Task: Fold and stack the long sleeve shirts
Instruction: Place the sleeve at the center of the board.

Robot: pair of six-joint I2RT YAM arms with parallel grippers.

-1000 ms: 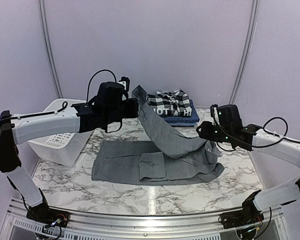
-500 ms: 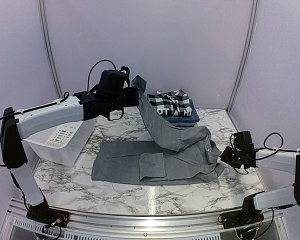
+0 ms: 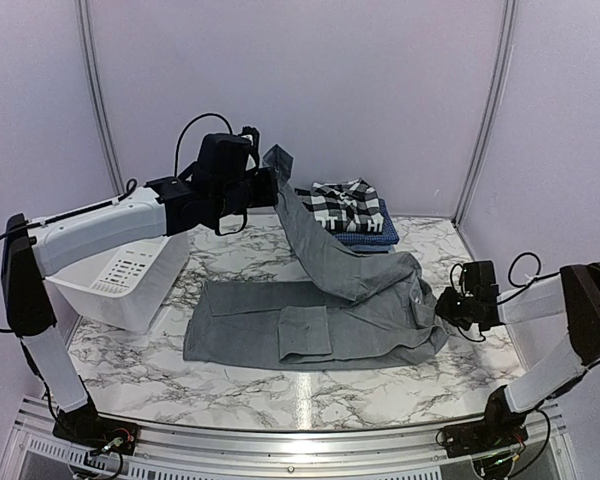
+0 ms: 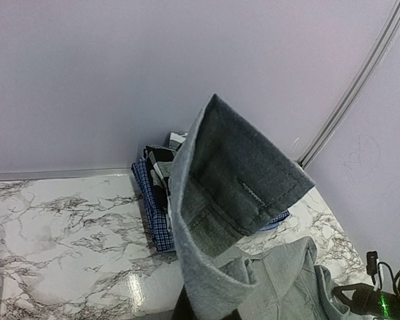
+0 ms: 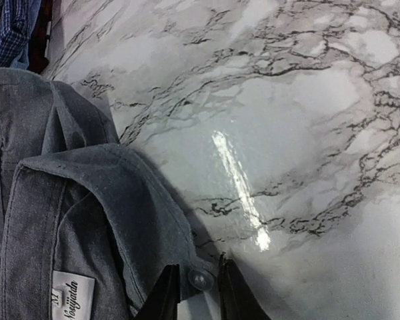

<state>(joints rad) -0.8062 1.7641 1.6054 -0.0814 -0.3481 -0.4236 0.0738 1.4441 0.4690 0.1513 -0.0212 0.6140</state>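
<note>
Over the last second the right arm has dropped from above the shirt's shoulder out to the 3 o'clock edge of the marble table (image 3: 280, 390) and now sits low. The left arm has carried its load a little higher, towards 11 o'clock.

The grey shirt (image 3: 270, 325) lies flat across the table's middle, body already folded narrow. The white tub (image 3: 110, 290) stands at 9 o'clock, and the stack of folded shirts (image 3: 352, 212) sits at 12 to 1 o'clock, plaid on top.

One sleeve (image 3: 315, 250) rises off the shirt in a slack diagonal. The left gripper (image 3: 266, 190) is clamped on its cuff (image 4: 247, 180).

The right gripper (image 5: 199, 297) straddles the collar (image 5: 100, 193) tip, with a button (image 5: 200, 279) between jaws that stand narrowly apart. They are not biting yet.

The cloth looks light and limp, so it should sag and drag rather than hold a line. The stitched parts (cuff, collar band, placket) are doubled and stiffer, which probably makes them the safest places to pinch. A grip on the button alone could slip off, so a bite deeper into the collar fabric seems wiser.
</note>
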